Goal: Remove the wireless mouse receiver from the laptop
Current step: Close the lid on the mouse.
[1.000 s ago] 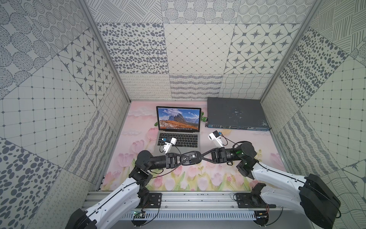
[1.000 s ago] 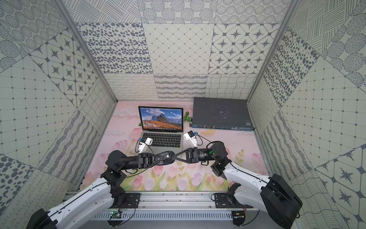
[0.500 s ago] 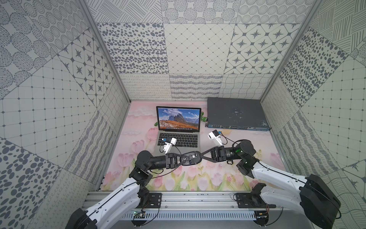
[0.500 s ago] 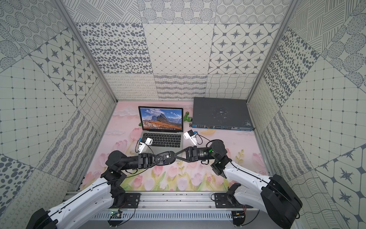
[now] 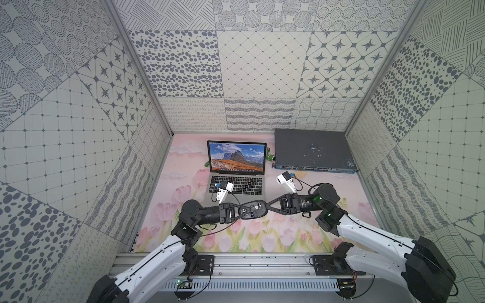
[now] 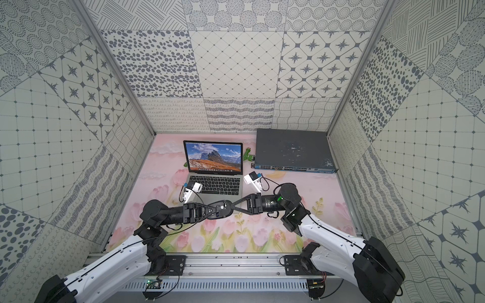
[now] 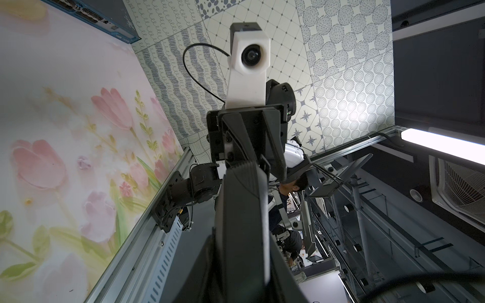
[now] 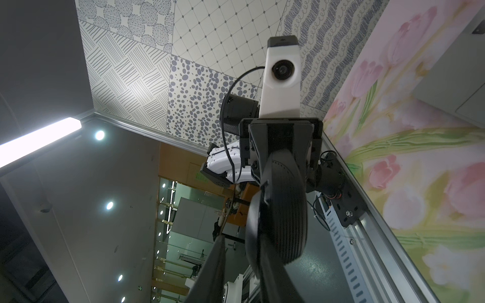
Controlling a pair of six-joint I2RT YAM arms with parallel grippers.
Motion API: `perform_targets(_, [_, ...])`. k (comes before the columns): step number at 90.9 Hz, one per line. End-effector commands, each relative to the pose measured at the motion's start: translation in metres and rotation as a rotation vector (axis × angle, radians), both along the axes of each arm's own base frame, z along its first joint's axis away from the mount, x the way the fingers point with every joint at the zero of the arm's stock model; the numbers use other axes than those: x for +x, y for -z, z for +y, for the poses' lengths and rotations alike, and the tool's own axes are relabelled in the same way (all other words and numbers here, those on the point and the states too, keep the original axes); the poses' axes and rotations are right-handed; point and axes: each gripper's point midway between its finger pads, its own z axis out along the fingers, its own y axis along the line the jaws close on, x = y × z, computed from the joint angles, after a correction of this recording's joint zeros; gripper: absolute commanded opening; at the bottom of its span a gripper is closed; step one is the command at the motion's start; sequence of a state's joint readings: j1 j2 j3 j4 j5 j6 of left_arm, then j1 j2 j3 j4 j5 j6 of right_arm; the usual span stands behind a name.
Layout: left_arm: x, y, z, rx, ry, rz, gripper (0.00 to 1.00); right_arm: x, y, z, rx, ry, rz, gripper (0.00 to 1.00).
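The silver-grey laptop (image 5: 237, 192) (image 6: 215, 192) stands open at the back of the mat, its screen lit. In front of it, a black oval mouse (image 5: 256, 208) (image 6: 223, 207) hangs between my two arms. My left gripper (image 5: 248, 210) (image 6: 214, 208) is shut on the mouse's left end. From the right, my right gripper (image 5: 262, 207) (image 6: 231, 206) straddles its other end with jaws parted. In the right wrist view one finger (image 8: 210, 267) stands clear of the ribbed mouse (image 8: 283, 215). The wireless mouse receiver shows in no view.
A flat dark grey network switch (image 5: 312, 152) (image 6: 291, 149) lies at the back right. A small green object (image 5: 269, 157) sits between it and the laptop. Patterned walls close in three sides, and a metal rail (image 5: 249, 265) runs along the front.
My right gripper's jaws are still parted around the mouse. Both arms and the mouse have barely moved.
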State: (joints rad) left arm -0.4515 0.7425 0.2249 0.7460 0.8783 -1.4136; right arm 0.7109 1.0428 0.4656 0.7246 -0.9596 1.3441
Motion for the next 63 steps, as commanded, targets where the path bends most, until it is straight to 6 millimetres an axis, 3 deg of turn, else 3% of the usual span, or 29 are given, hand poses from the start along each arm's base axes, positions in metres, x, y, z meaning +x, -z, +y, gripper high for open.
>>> perform_targets(1, [-0.006,-0.014,0.000,-0.032,0.023,-0.078,0.21,0.002,-0.016,-0.002,0.021,0.017,-0.063,0.26])
perform_targets(41, [-0.006,-0.014,0.000,-0.038,0.022,-0.070,0.21,0.004,-0.016,-0.001,-0.008,0.028,-0.070,0.33])
perform_targets(56, [-0.003,-0.012,0.000,-0.044,0.021,-0.026,0.21,0.004,-0.008,-0.001,-0.039,0.032,-0.061,0.36])
perform_targets(63, [-0.004,-0.015,0.000,-0.057,0.026,-0.029,0.21,0.005,-0.020,0.000,-0.024,0.034,-0.084,0.38])
